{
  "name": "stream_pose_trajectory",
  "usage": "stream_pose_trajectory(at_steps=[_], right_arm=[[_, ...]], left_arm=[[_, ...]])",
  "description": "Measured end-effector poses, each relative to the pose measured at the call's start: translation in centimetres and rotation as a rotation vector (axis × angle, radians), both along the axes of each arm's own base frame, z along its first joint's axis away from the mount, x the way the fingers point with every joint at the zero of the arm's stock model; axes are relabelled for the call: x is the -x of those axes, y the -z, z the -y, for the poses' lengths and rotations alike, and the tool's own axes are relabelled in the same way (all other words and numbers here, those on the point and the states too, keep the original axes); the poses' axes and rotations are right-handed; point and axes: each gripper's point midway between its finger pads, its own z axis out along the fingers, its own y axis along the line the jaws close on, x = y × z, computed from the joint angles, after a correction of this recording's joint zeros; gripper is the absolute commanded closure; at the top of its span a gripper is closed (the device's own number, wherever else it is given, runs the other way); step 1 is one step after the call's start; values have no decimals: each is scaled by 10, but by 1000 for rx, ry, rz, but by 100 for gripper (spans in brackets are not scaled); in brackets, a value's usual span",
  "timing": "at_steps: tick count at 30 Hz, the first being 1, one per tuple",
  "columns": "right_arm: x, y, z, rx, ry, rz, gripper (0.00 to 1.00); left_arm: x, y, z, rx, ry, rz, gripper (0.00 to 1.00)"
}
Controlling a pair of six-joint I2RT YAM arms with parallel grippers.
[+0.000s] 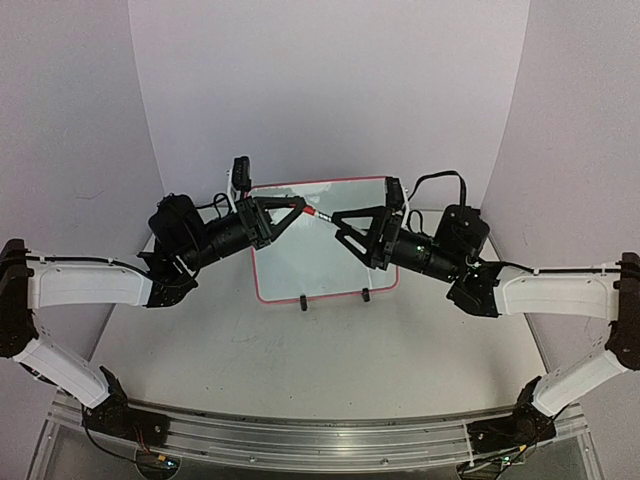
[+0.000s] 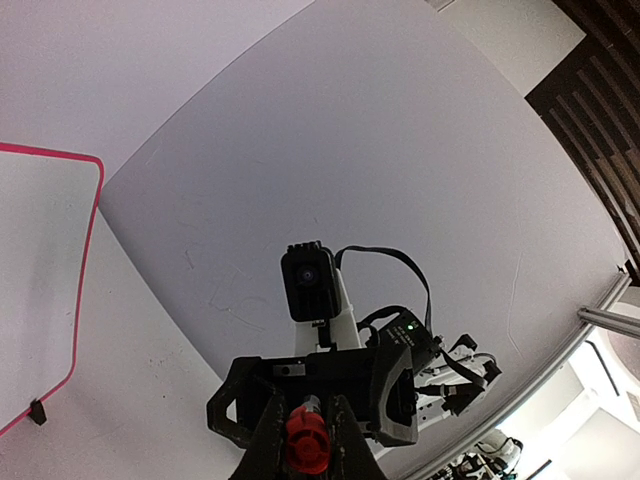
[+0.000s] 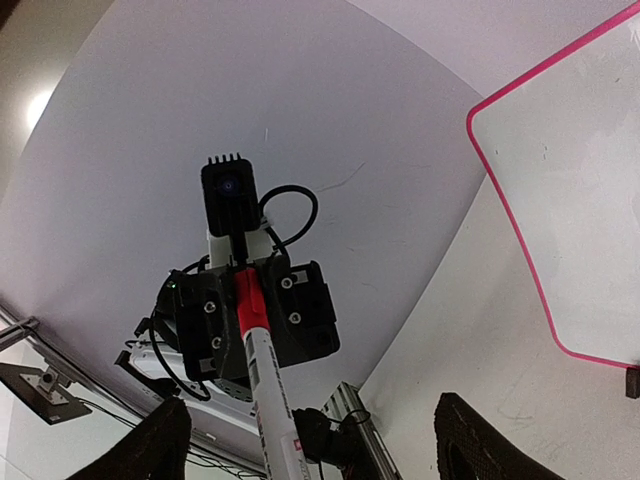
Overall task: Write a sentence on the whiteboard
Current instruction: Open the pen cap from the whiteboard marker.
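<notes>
Top external first: where's the whiteboard (image 1: 322,265)?

— I've got it standing on its two black clip feet (image 1: 303,302) toward the back of the table (image 1: 300,370). The face reads plain white inside the pink rim. From that camera, both arms meet tip to tip over its upper part.

— And the left gripper (image 1: 300,207)?

— Clenched on the marker (image 1: 322,214). On my left wrist view the red cap (image 2: 307,440) sits pinched between the fingers, end-on to the lens.

— Right gripper (image 1: 338,225)?

— Released, jaws spread wide. On my right wrist view its fingers (image 3: 160,445) stand far apart at the bottom of the picture. The marker's white barrel runs down between them, and as far as I can tell it touches neither. A corner of the board shows at the right edge there.
</notes>
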Motion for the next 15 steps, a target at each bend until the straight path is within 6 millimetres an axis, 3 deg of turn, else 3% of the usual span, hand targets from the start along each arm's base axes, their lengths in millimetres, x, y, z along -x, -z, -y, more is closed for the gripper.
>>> stream_pose_trajectory(at_steps=[15], right_arm=[[8, -25, -5, -60, -61, 42, 38]], left_arm=[[-3, 8, 4, -2, 6, -25, 100]])
